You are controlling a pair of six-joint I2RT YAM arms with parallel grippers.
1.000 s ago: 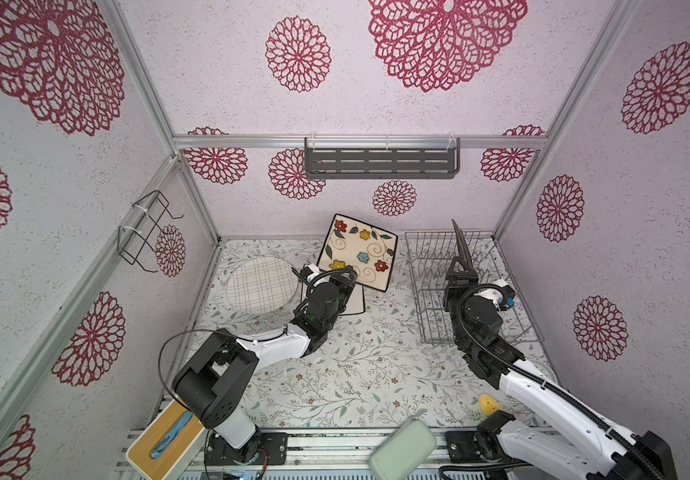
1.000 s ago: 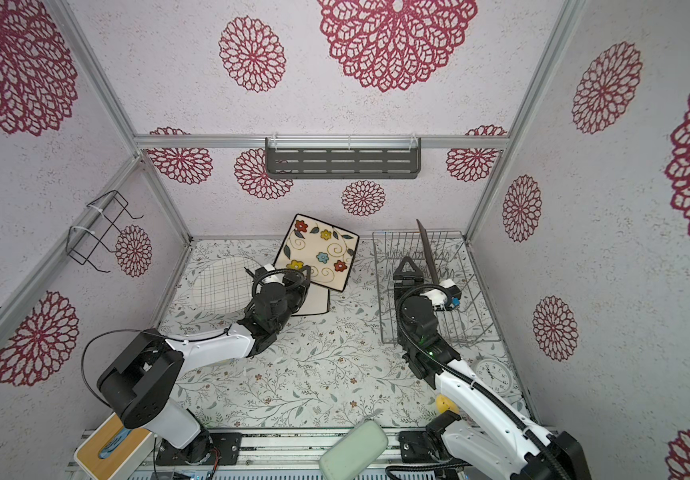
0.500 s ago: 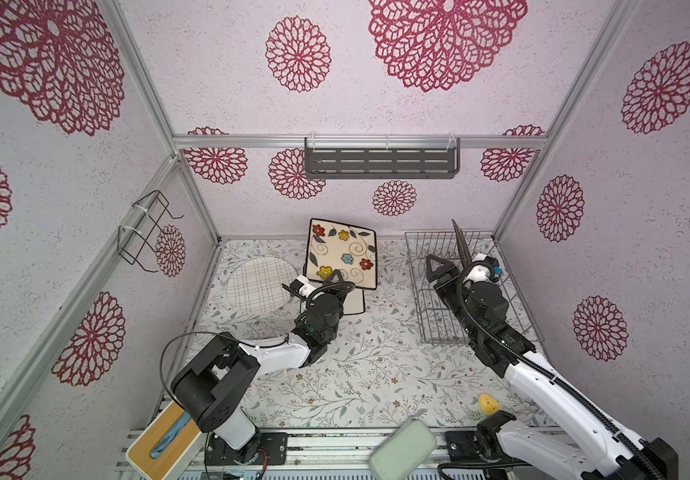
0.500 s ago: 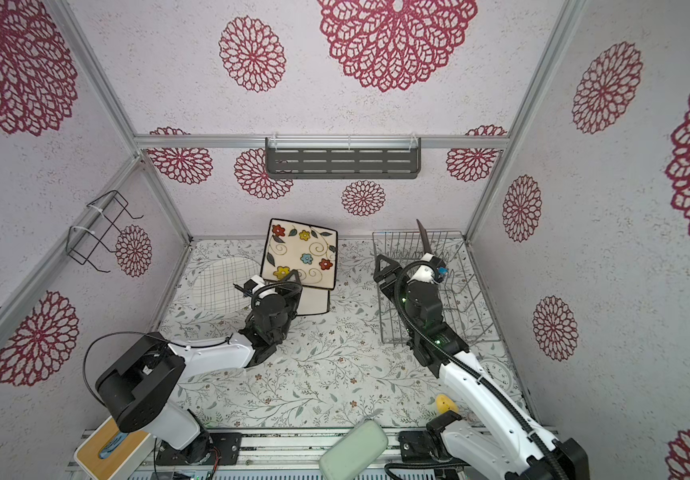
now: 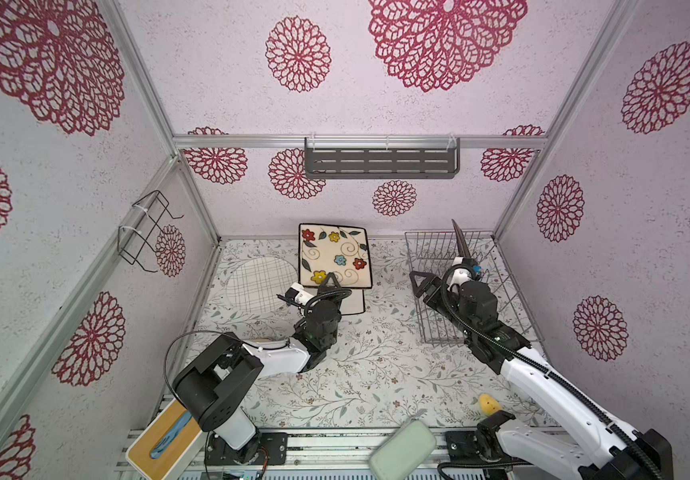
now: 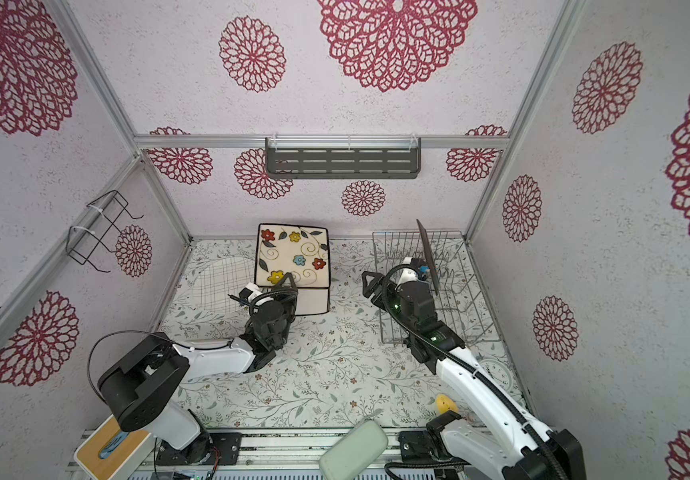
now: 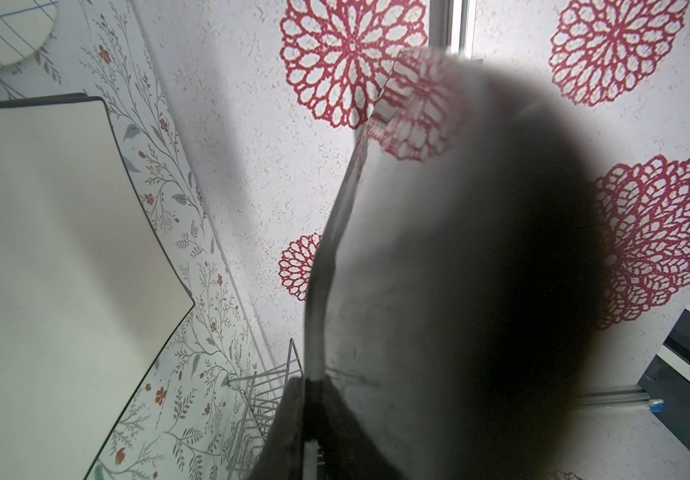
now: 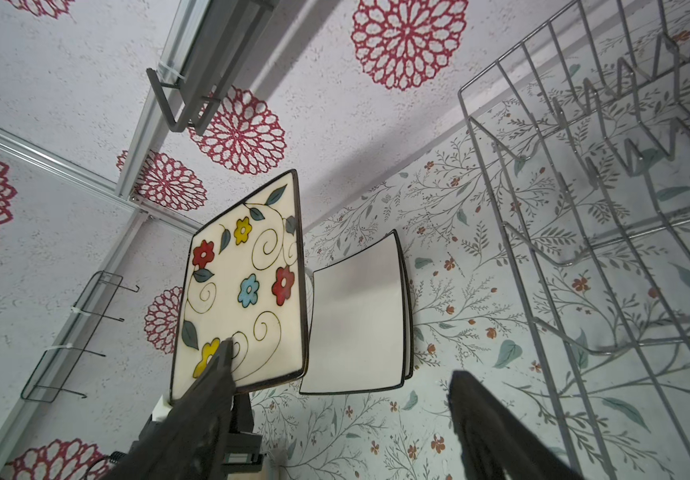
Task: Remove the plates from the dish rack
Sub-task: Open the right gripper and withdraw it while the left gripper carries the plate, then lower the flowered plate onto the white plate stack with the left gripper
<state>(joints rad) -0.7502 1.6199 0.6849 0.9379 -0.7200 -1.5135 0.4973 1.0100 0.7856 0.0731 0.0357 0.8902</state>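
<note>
My left gripper (image 5: 330,283) is shut on the lower edge of the cream floral plate (image 5: 335,255) and holds it upright near the back wall. The grip (image 7: 314,386) shows in the left wrist view, with the plate's dark back (image 7: 459,270) filling the middle of the frame. Just below it, white black-rimmed plates (image 5: 353,302) lie stacked on the table. The round grid-lined plate (image 5: 258,282) lies flat to their left. The dish rack (image 5: 430,249) stands at the right with a dark brown plate (image 5: 459,245) upright in it. My right gripper (image 5: 428,289) hangs open and empty at the rack's left side.
A dark grey slotted shelf (image 5: 380,162) hangs on the back wall and a black wire holder (image 5: 143,230) on the left wall. At the front edge are a yellow object (image 5: 487,405), a pale green pad (image 5: 401,449) and a wooden box (image 5: 164,436).
My left gripper has turned the floral plate from tilted to square and upright, shifting it left. My right gripper has moved left, away from the brown plate, and opened wider.
</note>
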